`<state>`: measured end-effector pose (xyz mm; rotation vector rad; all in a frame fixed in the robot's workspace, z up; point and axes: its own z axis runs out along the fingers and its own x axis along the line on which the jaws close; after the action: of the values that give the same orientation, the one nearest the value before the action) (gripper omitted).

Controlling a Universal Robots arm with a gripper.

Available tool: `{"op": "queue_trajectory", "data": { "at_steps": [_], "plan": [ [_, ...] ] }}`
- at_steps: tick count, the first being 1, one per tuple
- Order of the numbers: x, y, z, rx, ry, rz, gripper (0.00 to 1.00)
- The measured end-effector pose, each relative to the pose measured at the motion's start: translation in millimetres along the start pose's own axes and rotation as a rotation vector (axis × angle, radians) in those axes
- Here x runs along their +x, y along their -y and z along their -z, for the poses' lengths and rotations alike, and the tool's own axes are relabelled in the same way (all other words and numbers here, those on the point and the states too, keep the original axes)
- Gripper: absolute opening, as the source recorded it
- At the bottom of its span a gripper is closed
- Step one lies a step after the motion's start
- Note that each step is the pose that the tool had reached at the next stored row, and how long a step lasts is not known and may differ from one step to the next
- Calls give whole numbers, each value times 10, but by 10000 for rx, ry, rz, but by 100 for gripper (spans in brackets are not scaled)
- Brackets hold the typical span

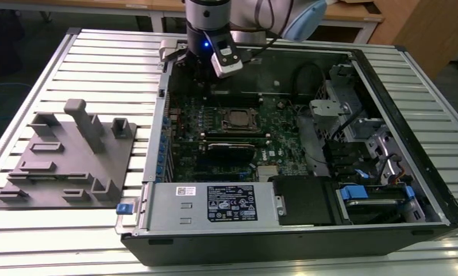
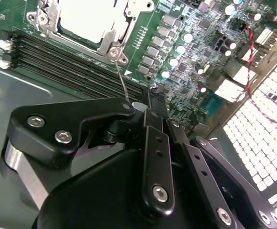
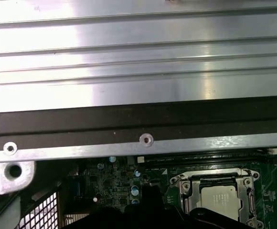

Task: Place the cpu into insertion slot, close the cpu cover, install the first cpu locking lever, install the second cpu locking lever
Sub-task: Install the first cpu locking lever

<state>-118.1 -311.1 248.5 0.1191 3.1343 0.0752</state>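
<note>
Cpu (image 3: 219, 200) is sitting flat in its socket near the middle of the motherboard (image 1: 213, 138), and its silver-grey top is showing through the window of the cpu cover (image 3: 188, 183), which is lying down over it. Faint markings on the chip are too dim to read. In the second wrist view the gripper (image 2: 137, 109) is hanging just off the socket corner, jaws drawn together and pinching the tip of a thin wire locking lever (image 2: 122, 78). That lever is rising from the corner and slanting across the motherboard's black memory slots (image 2: 67, 62). In the exterior view the arm (image 1: 210, 23) is reaching down over the motherboard's edge opposite the power supply box (image 1: 167, 210). That box is wearing a black label (image 1: 233, 202) with white print and a small white sticker (image 1: 185, 191), both unreadable.
</note>
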Motion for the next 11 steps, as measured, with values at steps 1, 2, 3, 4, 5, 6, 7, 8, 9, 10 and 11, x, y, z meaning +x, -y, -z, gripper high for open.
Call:
{"op": "queue_trajectory", "data": {
  "at_steps": [1,2,3,4,5,6,7,8,9,10,11],
  "plan": [
    [-10,-4,0,0,0,0,11],
    [-21,-7,0,1,0,-1,11],
    [-34,-11,0,0,0,0,11],
    [-48,-15,-1,0,0,0,11],
    [-61,-18,-1,0,0,0,11],
    [-75,-22,-1,0,0,0,11],
    [-88,-25,-1,0,0,1,11],
    [-98,-26,-1,0,0,1,11],
    [-107,-28,-1,0,-1,0,11],
    [-111,-28,-1,2,-1,0,11],
    [-111,-28,-1,1,-1,-1,11]
  ]
}}
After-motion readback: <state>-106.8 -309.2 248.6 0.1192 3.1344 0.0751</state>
